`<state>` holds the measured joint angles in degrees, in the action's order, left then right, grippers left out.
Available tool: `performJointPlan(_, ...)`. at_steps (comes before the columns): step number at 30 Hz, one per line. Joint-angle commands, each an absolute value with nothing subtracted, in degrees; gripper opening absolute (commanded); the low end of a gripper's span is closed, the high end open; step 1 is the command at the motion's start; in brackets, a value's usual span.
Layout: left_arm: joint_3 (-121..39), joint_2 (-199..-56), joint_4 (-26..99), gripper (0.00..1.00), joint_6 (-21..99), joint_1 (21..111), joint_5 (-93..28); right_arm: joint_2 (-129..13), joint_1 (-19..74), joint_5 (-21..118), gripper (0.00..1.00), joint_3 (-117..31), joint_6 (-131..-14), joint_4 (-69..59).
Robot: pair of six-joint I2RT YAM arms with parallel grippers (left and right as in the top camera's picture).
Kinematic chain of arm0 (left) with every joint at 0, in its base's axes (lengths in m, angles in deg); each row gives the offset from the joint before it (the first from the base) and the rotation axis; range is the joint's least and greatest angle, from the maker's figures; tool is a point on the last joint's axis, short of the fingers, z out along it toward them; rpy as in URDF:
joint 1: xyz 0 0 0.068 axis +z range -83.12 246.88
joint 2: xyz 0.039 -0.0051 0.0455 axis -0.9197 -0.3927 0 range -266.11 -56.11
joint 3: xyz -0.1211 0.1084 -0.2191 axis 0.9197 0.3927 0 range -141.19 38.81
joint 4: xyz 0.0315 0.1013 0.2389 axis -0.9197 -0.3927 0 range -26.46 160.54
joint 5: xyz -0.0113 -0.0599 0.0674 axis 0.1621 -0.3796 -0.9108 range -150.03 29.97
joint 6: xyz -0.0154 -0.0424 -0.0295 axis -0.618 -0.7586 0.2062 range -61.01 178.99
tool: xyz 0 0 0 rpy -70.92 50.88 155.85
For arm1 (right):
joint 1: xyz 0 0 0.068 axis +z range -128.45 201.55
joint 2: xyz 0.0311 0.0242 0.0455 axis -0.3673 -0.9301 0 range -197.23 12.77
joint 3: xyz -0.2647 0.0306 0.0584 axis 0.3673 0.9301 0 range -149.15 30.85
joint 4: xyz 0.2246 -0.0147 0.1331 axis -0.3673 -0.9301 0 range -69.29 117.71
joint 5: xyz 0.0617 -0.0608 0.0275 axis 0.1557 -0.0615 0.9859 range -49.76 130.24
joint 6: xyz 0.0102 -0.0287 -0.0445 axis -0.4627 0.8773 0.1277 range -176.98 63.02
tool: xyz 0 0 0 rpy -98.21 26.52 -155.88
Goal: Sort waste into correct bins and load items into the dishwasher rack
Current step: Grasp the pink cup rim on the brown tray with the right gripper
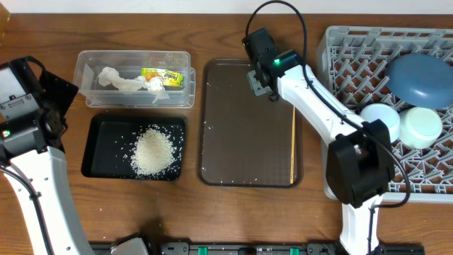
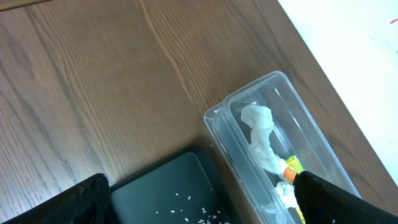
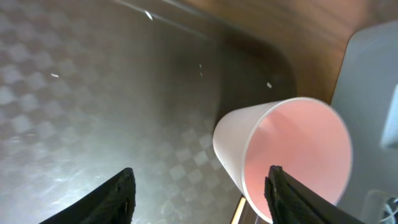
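left end effector (image 2: 199, 208), right end effector (image 3: 200, 186) apart; one pink cup (image 3: 292, 149); rack (image 1: 354, 64): one plate (image 1: 422, 76), two bowls (image 1: 381, 117) (image 1: 422, 126).

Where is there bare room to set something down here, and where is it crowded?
Free: the brown serving tray's middle, between its left rim and the chopsticks; the table nearer the robot than the black tray; the rack's far left corner. Crowded: the rack's right side, with plate and two bowls, and the clear tub.

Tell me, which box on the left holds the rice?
The shallow black tray, the front one, with rice heaped inside. The clear tub behind it holds only crumpled tissue and a yellow-green wrapper.
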<state>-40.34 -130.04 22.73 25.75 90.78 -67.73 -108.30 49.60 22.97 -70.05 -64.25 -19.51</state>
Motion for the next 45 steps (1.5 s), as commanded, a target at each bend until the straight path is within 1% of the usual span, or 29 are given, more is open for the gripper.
performJointPlan(1, -40.9, -130.3, 22.6, 0.96, 25.5, 91.0, -68.2, -110.7, 48.6, 21.6, 0.64, -70.2, -65.3, -19.9)
performJointPlan(9, -40.9, -130.3, 22.6, 0.96, 25.5, 91.0, -68.2, -111.0, 47.7, 21.6, 0.52, -70.2, -66.7, -19.6)
performJointPlan(14, -40.9, -130.3, 22.6, 0.96, 25.5, 91.0, -68.2, -111.0, 47.5, 21.6, 0.38, -70.2, -66.8, -19.6)
performJointPlan(15, -40.9, -130.3, 22.6, 0.96, 25.5, 91.0, -68.2, -111.0, 47.5, 21.6, 0.38, -70.2, -66.8, -19.6)
performJointPlan(21, -40.9, -130.3, 22.6, 0.96, 25.5, 91.0, -68.2, -111.0, 47.5, 21.6, 0.31, -70.2, -68.8, -19.6)
performJointPlan(24, -40.9, -130.3, 22.6, 0.96, 25.5, 91.0, -68.2, -111.0, 47.5, 21.6, 0.26, -70.2, -69.4, -19.6)
performJointPlan(30, -40.9, -130.3, 22.6, 0.96, 25.5, 91.0, -68.2, -111.0, 47.5, 21.6, 0.13, -70.2, -69.4, -19.7)
performJointPlan(32, -40.9, -130.3, 22.6, 0.96, 25.5, 91.0, -68.2, -111.0, 47.5, 21.6, 0.03, -70.2, -69.5, -19.8)
performJointPlan(33, -40.9, -130.3, 22.6, 0.96, 25.5, 91.0, -68.2, -110.9, 47.5, 21.6, 0.01, -70.3, -69.7, -19.9)
performJointPlan(40, -40.9, -130.3, 22.6, 0.96, 25.5, 91.0, -68.2, -107.5, 47.0, 19.8, 0.01, -70.3, -73.2, -20.3)
performJointPlan(42, -40.9, -130.3, 22.6, 0.96, 25.5, 91.0, -68.2, -105.4, 46.2, 17.9, 0.01, -70.3, -75.7, -20.3)
performJointPlan(45, -40.9, -130.3, 22.6, 0.96, 25.5, 91.0, -68.2, -100.5, 43.6, 20.3, 0.01, -70.3, -76.2, -20.3)
